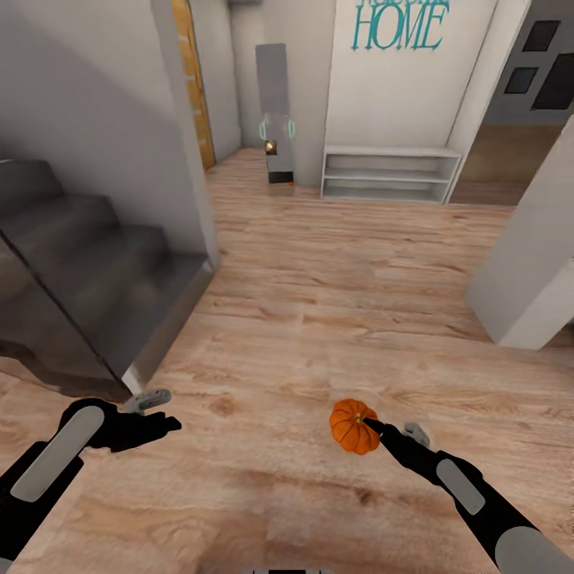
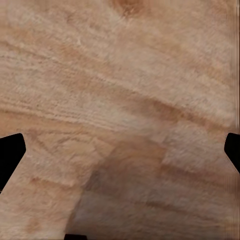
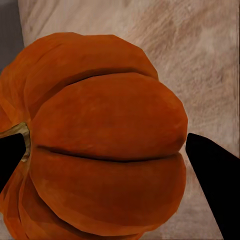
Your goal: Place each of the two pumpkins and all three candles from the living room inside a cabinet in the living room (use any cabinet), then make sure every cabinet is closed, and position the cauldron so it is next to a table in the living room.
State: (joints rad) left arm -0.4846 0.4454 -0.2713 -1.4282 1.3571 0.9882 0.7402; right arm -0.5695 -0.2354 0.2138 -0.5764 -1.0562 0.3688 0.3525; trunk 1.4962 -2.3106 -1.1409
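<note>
Pumpkin [image 1: 354, 426] clamped between my right gripper [image 1: 375, 428] fingers, carried above the wood floor [image 1: 319, 303], well short of the white shelf [image 1: 391, 174], my left gripper [image 1: 163, 422] spread wide, holding nothing, staircase [image 1: 88, 271] beside it

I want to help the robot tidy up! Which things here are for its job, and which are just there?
For the job:
- pumpkin, held in the right gripper

Just there:
- white shelf by the far wall
- grey stairs
- HOME sign
- wooden floor
- left gripper, open, holding nothing
</note>
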